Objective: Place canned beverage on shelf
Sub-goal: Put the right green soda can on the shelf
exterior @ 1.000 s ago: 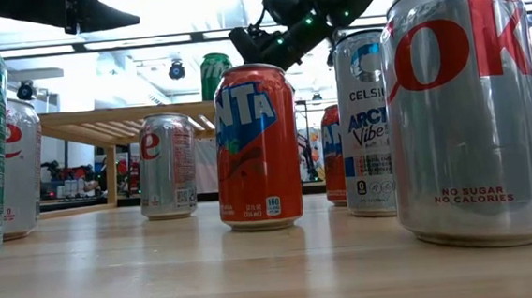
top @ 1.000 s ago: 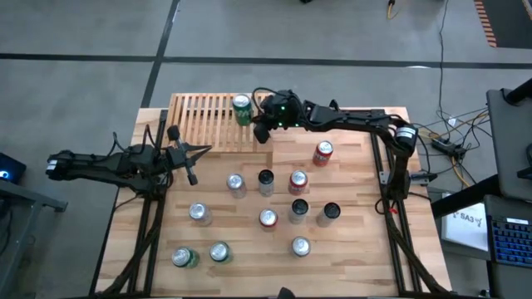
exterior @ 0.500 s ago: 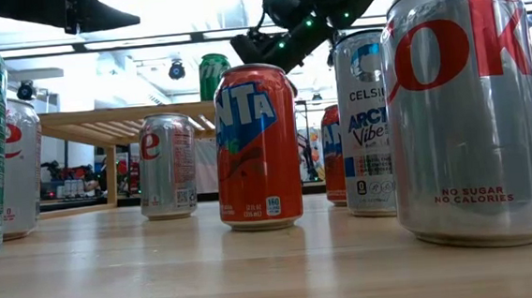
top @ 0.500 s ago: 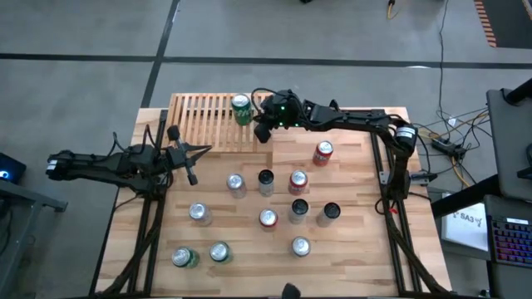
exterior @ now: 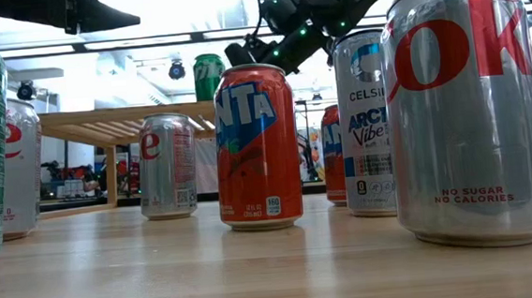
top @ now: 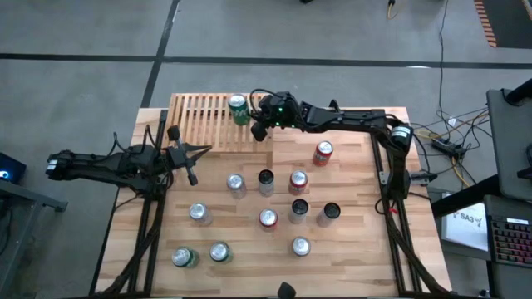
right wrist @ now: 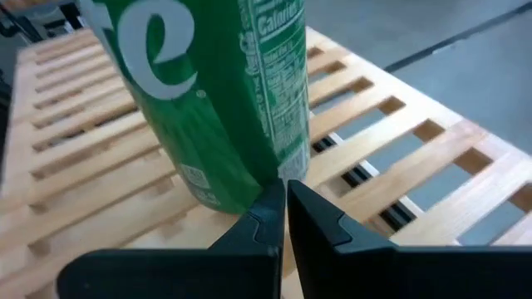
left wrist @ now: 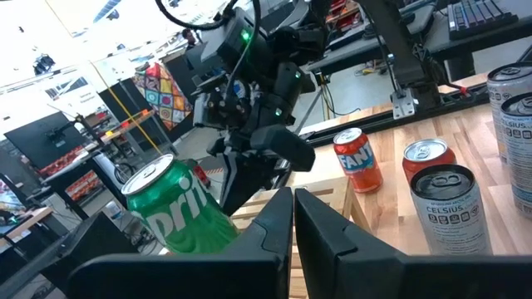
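Observation:
A green canned beverage [top: 238, 108] stands by its base on the slats of the light-wood shelf [top: 199, 124] at the table's far left. The can [right wrist: 216, 100] shows large in the right wrist view, and it also shows in the low view [exterior: 209, 76]. My right gripper [top: 253, 120] is shut, its fingertips [right wrist: 281, 199] against the can's lower wall on its right side. My left gripper [top: 196, 151] waits shut at the table's left, level, with nothing in it [left wrist: 293, 208]. My right gripper touches the green can's side wall just above its base [right wrist: 270, 170] with the tips of its shut fingers. It comes from the table's right, slanting a little downward. The can's base rests on the shelf's slats.
Several more cans stand on the table in front of the shelf, among them a red one [top: 322, 152], a black-topped one [top: 265, 178] and a green one [top: 184, 257]. In the low view, cans [exterior: 256, 145] stand close in front of the camera.
My right gripper has tipped a little downward and eased toward the table's left. The green can has slid slightly leftward over the shelf's slats, still upright.

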Controlling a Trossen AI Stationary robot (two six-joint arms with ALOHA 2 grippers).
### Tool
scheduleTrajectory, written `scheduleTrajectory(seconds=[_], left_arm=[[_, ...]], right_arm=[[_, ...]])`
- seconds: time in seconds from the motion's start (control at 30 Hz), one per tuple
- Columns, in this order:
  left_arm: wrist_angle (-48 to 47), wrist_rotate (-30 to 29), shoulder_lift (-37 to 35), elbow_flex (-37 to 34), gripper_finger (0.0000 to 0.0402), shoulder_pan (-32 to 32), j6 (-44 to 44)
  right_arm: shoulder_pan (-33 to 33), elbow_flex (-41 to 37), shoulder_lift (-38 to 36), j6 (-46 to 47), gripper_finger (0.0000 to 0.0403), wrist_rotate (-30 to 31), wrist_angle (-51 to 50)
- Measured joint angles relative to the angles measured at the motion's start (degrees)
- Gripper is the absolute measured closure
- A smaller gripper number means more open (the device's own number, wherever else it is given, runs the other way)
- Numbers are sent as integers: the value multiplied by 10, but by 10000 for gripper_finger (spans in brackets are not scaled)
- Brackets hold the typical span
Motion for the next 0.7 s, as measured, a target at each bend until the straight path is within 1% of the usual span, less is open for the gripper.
scheduleTrajectory(seconds=[0.17,0.4,0.7], left_arm=[[0,0,0,0,401,0,0],[0,0,0,0,401,0,0],[0,0,0,0,401,0,0]], right_arm=[[1,0,0,6,394,2,-23],[2,0,5,14,394,2,0],[4,0,10,8,394,2,4]])
